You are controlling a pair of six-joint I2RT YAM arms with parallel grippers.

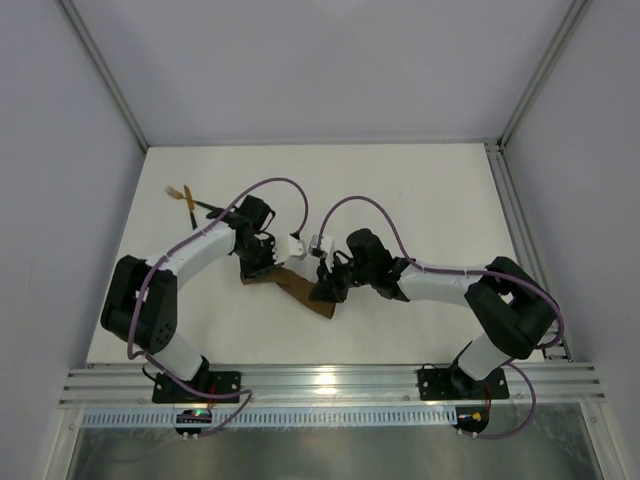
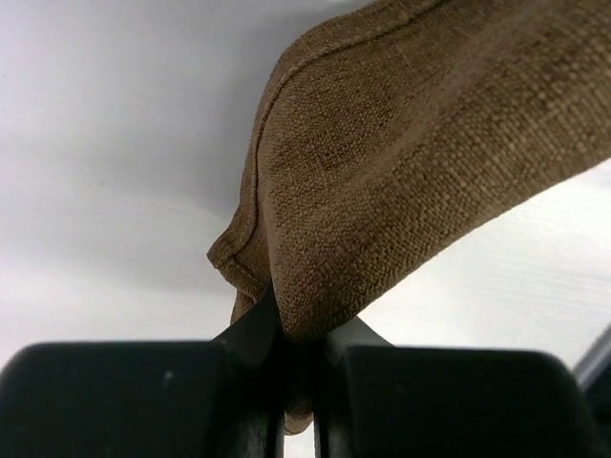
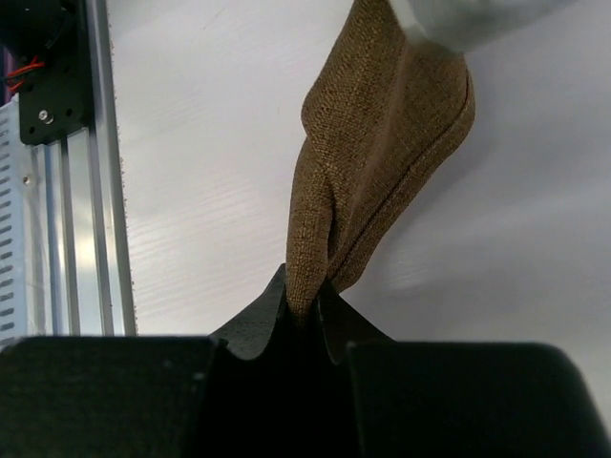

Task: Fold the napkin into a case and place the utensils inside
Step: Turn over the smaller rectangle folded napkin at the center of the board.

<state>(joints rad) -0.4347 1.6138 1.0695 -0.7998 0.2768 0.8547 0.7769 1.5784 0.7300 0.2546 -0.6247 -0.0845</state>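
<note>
White table (image 1: pixel 420 200) | napkin (image 1: pixel 298 288) long axis far-left to near-right | left fingers (image 2: pixel 250 332), right fingers (image 3: pixel 263 320) clamp its ends

**Top view:** fixed camera above and behind both arms, looking steeply down from afar on the whole white tabletop (image 1: pixel 420 190).

**Left wrist view:** camera just behind the left gripper (image 2: pixel 301 329), facing forward past it at very close range.

**Right wrist view:** likewise set behind the right gripper (image 3: pixel 304 301).

**Shared by all three views:** the dark-brown woven cloth napkin (image 1: pixel 300 290) spanning between the two grippers.

White table (image 1: pixel 420 190), pale grey walls (image 1: pixel 300 60)
</note>
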